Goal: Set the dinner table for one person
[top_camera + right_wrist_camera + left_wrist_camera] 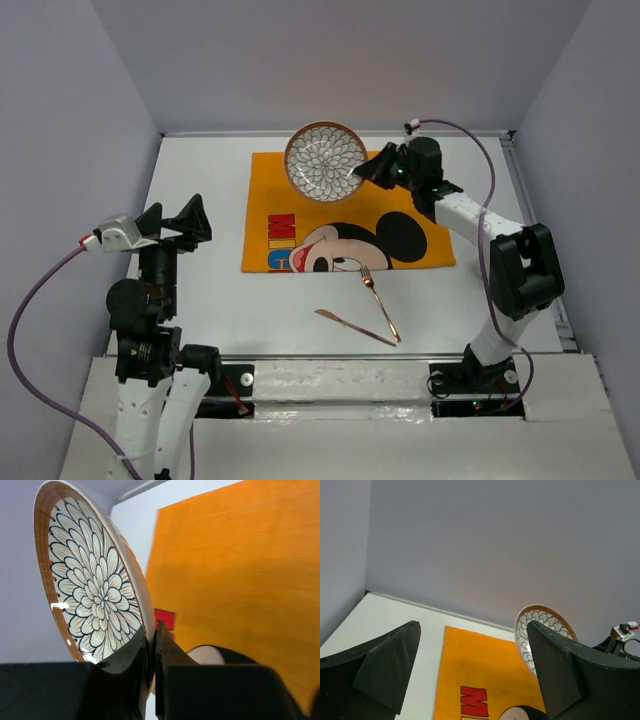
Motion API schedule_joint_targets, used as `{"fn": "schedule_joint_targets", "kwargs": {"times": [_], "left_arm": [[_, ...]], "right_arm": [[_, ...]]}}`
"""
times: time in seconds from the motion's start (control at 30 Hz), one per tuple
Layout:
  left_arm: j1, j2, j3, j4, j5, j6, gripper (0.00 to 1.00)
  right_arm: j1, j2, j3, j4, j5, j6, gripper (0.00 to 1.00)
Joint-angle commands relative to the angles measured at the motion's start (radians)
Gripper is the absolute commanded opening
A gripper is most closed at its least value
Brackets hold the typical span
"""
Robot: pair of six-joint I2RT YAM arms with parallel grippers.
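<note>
Where it shows, dinner table (270, 320) white, flat

Left claw (472, 626) stands wide open, looking over the orange mat (475, 670).
Its two dark fingers (385, 670) fill the lower corners, far apart from each other. In the gap between them lies the mat with red letters (475, 702), on the white table (385, 612). Just beyond the right finger a patterned plate (540, 615) with a brown rim is tilted up in front of the pale violet wall (495, 545).
</note>
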Motion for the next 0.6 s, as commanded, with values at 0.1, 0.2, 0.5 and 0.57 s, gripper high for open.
{"fn": "schedule_joint_targets", "kwargs": {"times": [0.1, 0.2, 0.5, 0.57], "left_arm": [[-0.009, 0.042, -0.004, 0.056, 0.070, -0.007, 0.99], [-0.009, 0.053, -0.002, 0.057, 0.081, -0.007, 0.99], [-0.009, 0.065, -0.002, 0.057, 0.100, -0.014, 0.99], [-0.009, 0.067, -0.002, 0.059, 0.103, -0.012, 0.99]], "right_arm": [[-0.160, 0.013, -0.055, 0.116, -0.284, 0.045, 0.00], [-0.197, 0.046, -0.055, 0.116, -0.321, 0.039, 0.00], [-0.209, 0.144, -0.029, 0.069, -0.302, 0.007, 0.00], [-0.209, 0.164, -0.025, 0.053, -0.285, -0.013, 0.00]]}}
